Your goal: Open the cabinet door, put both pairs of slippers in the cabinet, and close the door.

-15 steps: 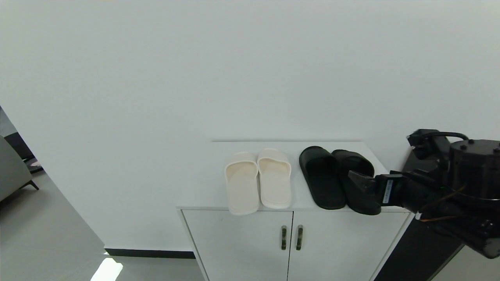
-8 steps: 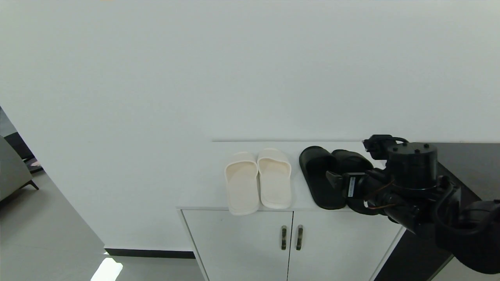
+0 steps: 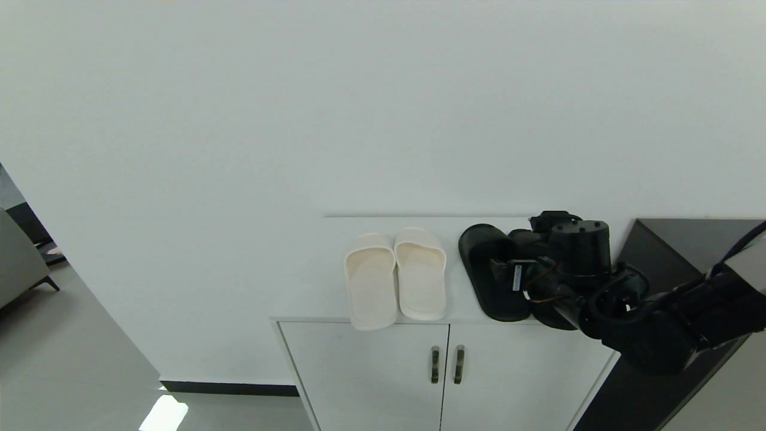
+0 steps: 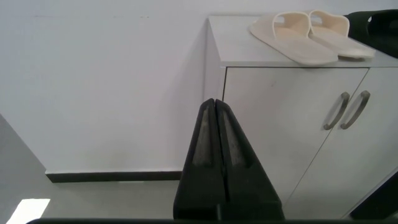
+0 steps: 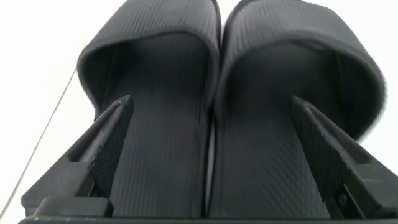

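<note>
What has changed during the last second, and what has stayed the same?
The right gripper, open, moved toward the robot's left, over the black slippers; its fingers now flank the pair. The black slippers, white slippers and shut cabinet doors stayed in place.

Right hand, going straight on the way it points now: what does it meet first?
The black slippers; the right hand is open, fingers framing the pair, seemingly just short of them.
</note>
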Robot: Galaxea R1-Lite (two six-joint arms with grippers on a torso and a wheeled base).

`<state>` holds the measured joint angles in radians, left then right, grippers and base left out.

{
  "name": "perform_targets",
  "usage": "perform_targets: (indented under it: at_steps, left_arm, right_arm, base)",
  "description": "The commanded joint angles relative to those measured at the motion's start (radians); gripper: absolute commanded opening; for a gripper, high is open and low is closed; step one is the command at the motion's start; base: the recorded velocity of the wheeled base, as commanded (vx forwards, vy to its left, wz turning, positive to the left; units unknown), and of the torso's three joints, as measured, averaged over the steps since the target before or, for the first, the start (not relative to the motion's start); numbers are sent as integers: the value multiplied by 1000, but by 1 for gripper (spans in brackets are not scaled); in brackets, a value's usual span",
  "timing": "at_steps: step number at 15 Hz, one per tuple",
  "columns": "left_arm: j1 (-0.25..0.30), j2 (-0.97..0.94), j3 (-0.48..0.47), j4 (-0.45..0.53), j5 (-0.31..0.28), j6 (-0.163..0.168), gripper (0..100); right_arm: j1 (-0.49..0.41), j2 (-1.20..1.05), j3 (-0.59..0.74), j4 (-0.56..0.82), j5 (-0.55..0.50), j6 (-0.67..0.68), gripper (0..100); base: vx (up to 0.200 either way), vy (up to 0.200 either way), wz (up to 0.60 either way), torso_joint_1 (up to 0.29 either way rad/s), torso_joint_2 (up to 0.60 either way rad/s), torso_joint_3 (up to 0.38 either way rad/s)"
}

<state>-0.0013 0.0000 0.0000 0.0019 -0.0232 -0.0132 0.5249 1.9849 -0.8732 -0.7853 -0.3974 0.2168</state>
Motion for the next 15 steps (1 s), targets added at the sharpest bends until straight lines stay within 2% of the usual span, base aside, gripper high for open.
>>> perform_targets:
  at_steps: [1,8,11,12,15]
  left_arm:
    - [0,0,0,0,0,-1,0]
    - [0,2,0,0,0,-2,0]
    - [0,2,0,0,2,-4,0]
    - [0,2,0,0,2,-4,0]
    - [0,0,0,0,2,-4,0]
  right_arm:
    - [-5,35,-32,0,0,-10,100]
    - [-22,124,-155,1,-12,-57,100]
    - [-60,146,-196,0,-12,-85,100]
    - [-68,149,-208,0,-12,-88,0]
    - [-69,153,-213,1,-11,-91,0]
  base:
    - [0,0,0,0,0,0]
    - [0,0,0,0,0,0]
    - [0,0,0,0,0,0]
    - [0,0,0,0,0,0]
    - [0,0,0,0,0,0]
